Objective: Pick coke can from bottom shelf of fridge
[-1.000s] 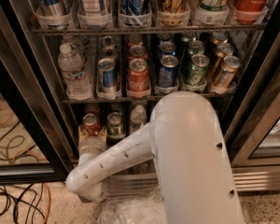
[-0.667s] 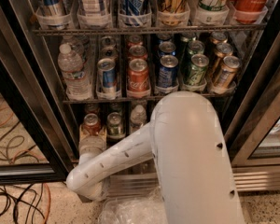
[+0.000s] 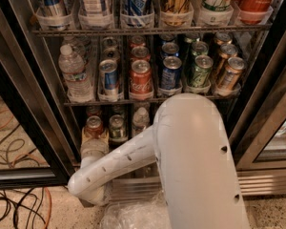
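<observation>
Nearest the camera, what's there?
– My white arm (image 3: 195, 161), filling the lower right. Elbow bends low left over the speckled floor (image 3: 28, 175), beside crumpled clear plastic (image 3: 133, 216) and loose orange and black cables (image 3: 19, 209).

Claw?
– Gripper (image 3: 93, 143) is up from the elbow, at the left end of the bottom shelf (image 3: 118, 138) of the black-framed drinks fridge (image 3: 47, 128), above its ribbed steel base panel (image 3: 262, 182). It's mostly closed and still closing, but I can't tell whether it has hold of anything: my own wrist hides that.

Target?
– Small dull-red coke can (image 3: 94, 126), silver top, stands upright between the gripper's fingers. Contact: can't tell. To one side, a greenish can (image 3: 117, 126), then a small clear bottle (image 3: 140, 120).

Further back?
– Middle rack: clear water bottle (image 3: 74, 73), blue can (image 3: 108, 78), brighter red can (image 3: 141, 78), then blue, green and gold cans. Top rack: tall cans, including an orange-red Coca-Cola can (image 3: 255, 1).
</observation>
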Controlling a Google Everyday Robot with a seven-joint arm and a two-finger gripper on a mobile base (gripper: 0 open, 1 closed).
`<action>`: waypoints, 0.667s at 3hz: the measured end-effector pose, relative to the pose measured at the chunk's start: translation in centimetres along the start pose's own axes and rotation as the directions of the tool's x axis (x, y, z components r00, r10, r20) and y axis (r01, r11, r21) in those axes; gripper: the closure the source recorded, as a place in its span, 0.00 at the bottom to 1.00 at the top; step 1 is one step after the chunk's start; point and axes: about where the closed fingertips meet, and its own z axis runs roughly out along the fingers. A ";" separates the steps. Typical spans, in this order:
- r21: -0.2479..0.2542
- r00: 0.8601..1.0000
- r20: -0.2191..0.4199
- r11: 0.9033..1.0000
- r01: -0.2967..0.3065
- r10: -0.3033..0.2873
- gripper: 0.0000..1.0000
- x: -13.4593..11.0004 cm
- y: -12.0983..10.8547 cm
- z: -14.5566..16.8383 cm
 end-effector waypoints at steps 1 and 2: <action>-0.004 1.000 0.030 1.000 0.000 0.000 1.00 -0.7 0.0 -0.8; -0.035 0.996 0.087 0.999 0.005 -0.002 1.00 -2.8 0.4 -2.9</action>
